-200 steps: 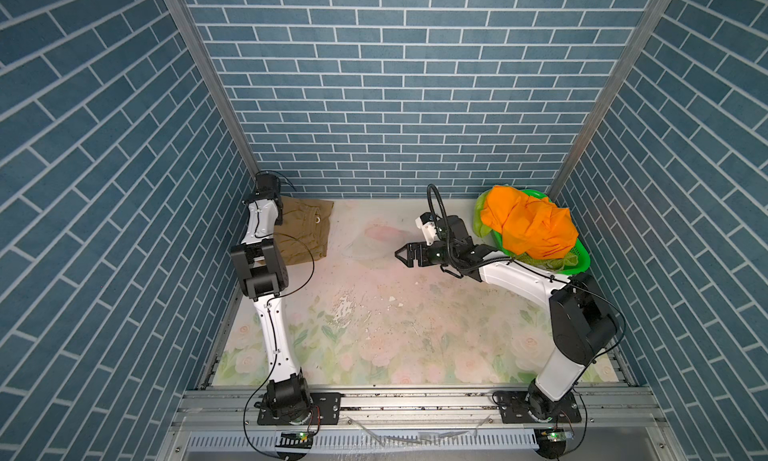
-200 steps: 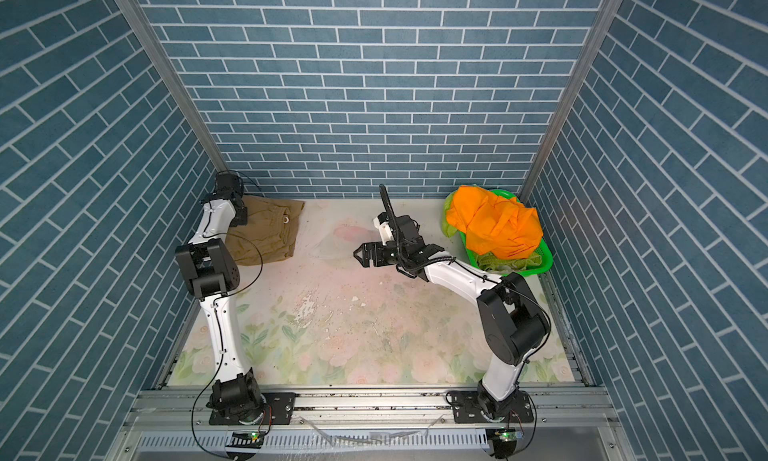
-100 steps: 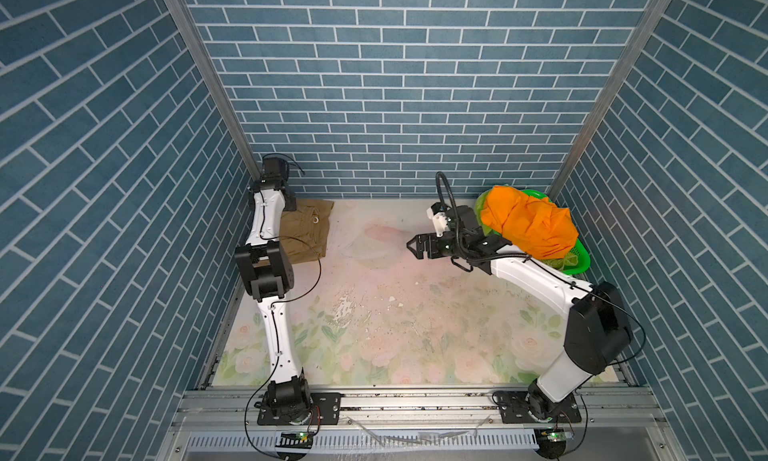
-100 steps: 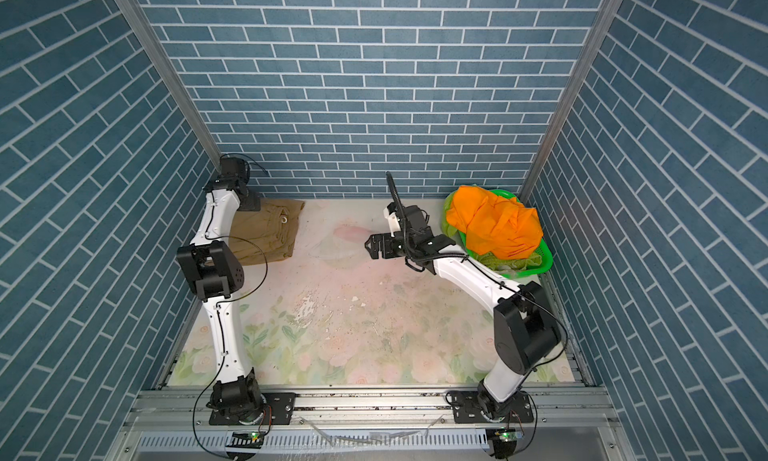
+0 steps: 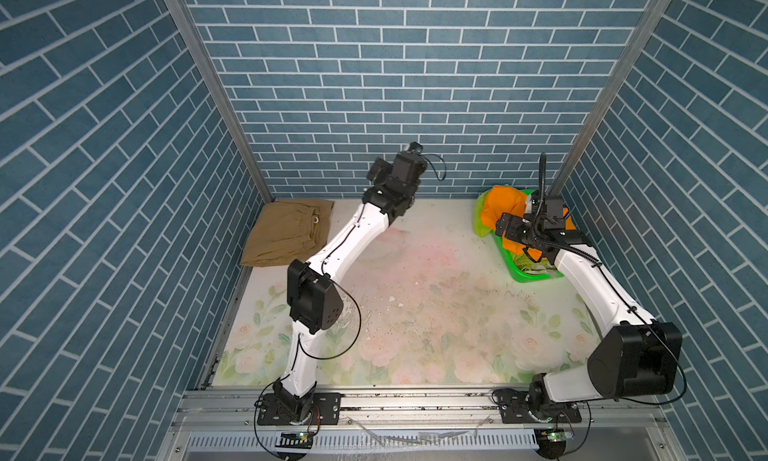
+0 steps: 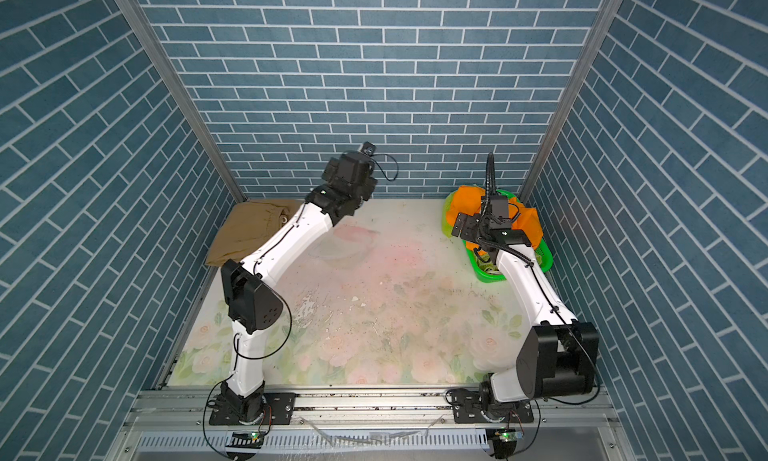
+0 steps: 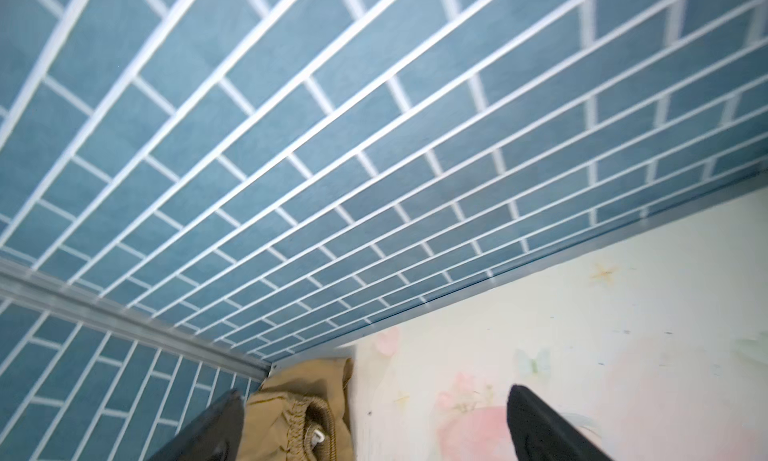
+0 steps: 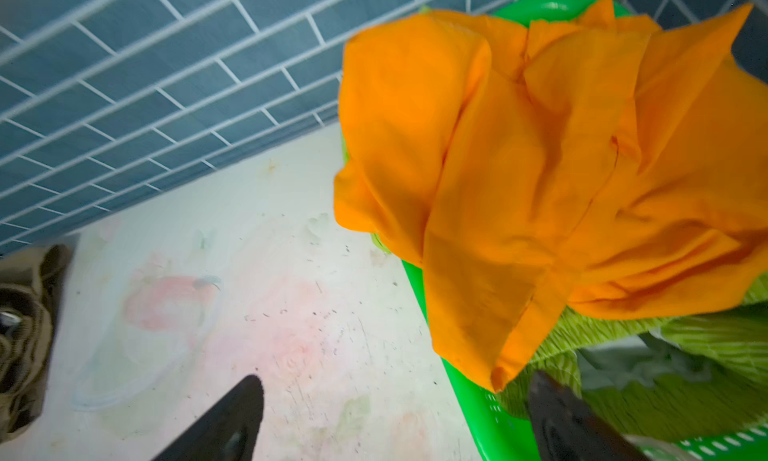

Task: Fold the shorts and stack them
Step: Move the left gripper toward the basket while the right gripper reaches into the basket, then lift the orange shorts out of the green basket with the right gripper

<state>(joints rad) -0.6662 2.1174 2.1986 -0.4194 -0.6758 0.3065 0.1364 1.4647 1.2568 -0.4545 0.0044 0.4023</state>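
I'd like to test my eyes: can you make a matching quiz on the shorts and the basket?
1 tan shorts
2 orange shorts
3 lime green shorts
4 green basket

A far right corner of the table
B topmost in the basket
C folded, far left corner
D beneath the orange shorts

Pairs: 1-C, 2-B, 3-D, 4-A

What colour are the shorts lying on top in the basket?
The shorts are bright orange, shown best in the right wrist view.
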